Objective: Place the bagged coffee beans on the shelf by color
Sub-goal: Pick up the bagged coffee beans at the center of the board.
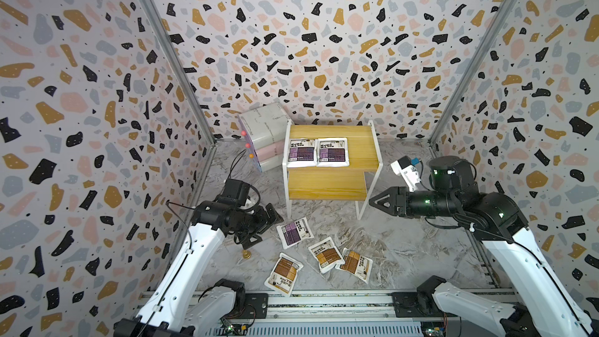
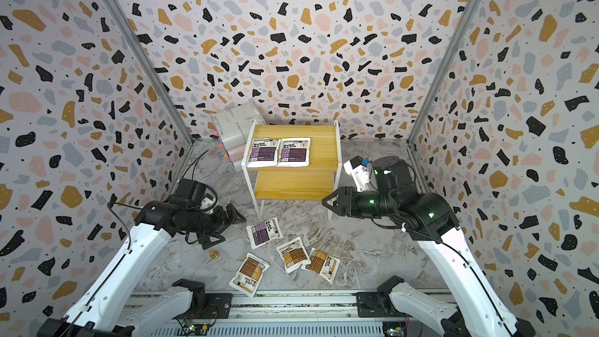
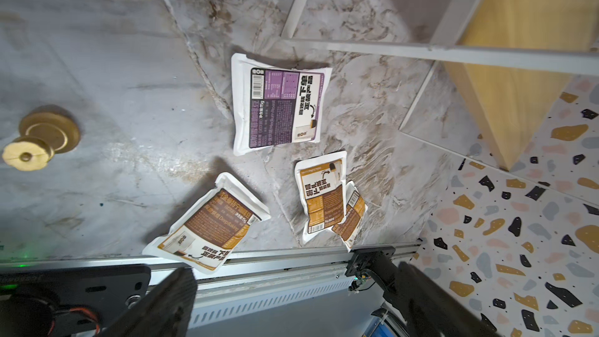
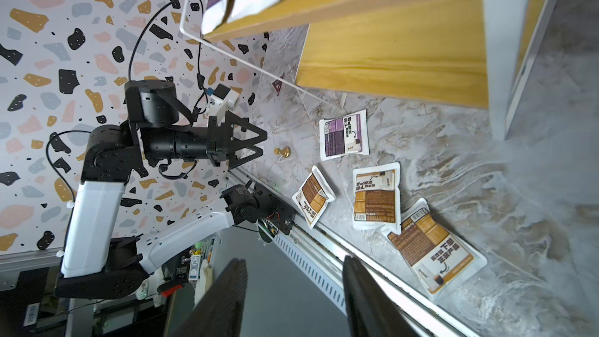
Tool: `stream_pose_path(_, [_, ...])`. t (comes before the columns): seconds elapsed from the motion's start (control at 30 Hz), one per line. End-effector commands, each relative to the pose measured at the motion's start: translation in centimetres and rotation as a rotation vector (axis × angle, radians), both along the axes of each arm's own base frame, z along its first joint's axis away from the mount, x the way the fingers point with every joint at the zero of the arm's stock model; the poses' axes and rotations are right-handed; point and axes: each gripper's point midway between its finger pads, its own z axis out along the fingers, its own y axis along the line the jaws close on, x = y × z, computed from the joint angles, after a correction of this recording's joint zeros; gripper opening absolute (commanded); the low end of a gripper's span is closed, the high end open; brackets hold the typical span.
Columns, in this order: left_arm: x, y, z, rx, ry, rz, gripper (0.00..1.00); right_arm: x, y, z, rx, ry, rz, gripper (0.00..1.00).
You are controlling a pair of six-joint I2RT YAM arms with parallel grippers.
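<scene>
So the left pincer (image 1: 262, 225) is hanging wide open with nothing in it, just beside the loose purple pouch (image 1: 294, 232). That pouch is lying flat on the counter (image 1: 405, 248), between the shelf's front legs and the near edge. The right pincer (image 1: 372, 201) is sitting roughly half open, empty too, next to the shelf's right front leg.

Handling-wise, I'm guessing these bagged coffee beans are going to feel light and floppy. It's thin glossy film with beans shifting inside, so a pinch across the fat middle is probably going to slip. I'd be going for a flat sealed border instead, and the purple one is offering all four since nothing is touching it.

The brown pouches are lying closer to the near edge. The leftmost brown pouch (image 1: 284, 273) is reaching right up to that edge. The middle brown pouch (image 1: 326, 254) is overlapping the rightmost brown pouch (image 1: 355, 264), so tugging the lower one first is likely dragging its neighbour along.

As for what's holding what:
- The shelf (image 1: 359, 147) is carrying two purple pouches (image 1: 301, 153) (image 1: 333, 152), touching side by side on the left part of its top board. The right part is staying bare.
- The lower board (image 1: 324, 184) is carrying nothing.
- The stacked white and pink boxes (image 1: 265, 134) are standing just beside the shelf by the far edge.
- A small brass pawn-looking thing (image 1: 247, 253) is sitting near the left pincer.
</scene>
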Motion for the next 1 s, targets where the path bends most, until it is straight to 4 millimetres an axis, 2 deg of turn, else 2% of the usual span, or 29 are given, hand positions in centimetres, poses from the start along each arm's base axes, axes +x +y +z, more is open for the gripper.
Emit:
stream_pose_path(0.0, [1.1,0.1,-0.8,0.019,-0.037,-0.035,1.00,-1.5,-0.2,-1.5,0.044,0.057,0.001,0.54])
stream_pose_path(0.17, [1.5,0.0,-2.7,0.008,-0.050,-0.006,1.00,-2.9,-1.3,-5.5,0.065,0.132,-0.069,0.54])
stream_pose_path(0.3, [1.5,0.2,-3.9,0.020,-0.072,-0.017,1.00,-3.5,-1.0,-6.1,0.106,0.139,-0.041,0.54])
stream_pose_path(0.43, [1.7,0.8,-5.1,0.067,-0.116,-0.054,0.99,-4.0,-0.2,-8.3,0.090,0.213,0.014,0.54])
stream_pose_path(0.57, [2.0,0.7,-6.5,0.065,-0.135,-0.050,0.93,-3.8,-0.4,-8.3,0.093,0.202,-0.007,0.55])
stream_pose_path(0.67, [2.7,0.5,-7.4,0.050,-0.164,-0.038,0.84,-3.6,-0.2,-8.8,0.092,0.209,0.005,0.55])
stream_pose_path(0.77, [2.9,0.4,-8.6,0.046,-0.161,-0.042,0.80,-3.5,-0.2,-9.2,0.083,0.231,-0.011,0.55])
stream_pose_path(0.87, [2.9,0.0,-9.7,0.024,-0.153,-0.043,0.76,-3.2,-0.1,-8.4,0.117,0.210,-0.026,0.55])
stream_pose_path(0.97, [3.1,-0.2,-10.5,0.003,-0.163,-0.029,0.73,-3.4,0.2,-8.8,0.113,0.240,-0.008,0.55])
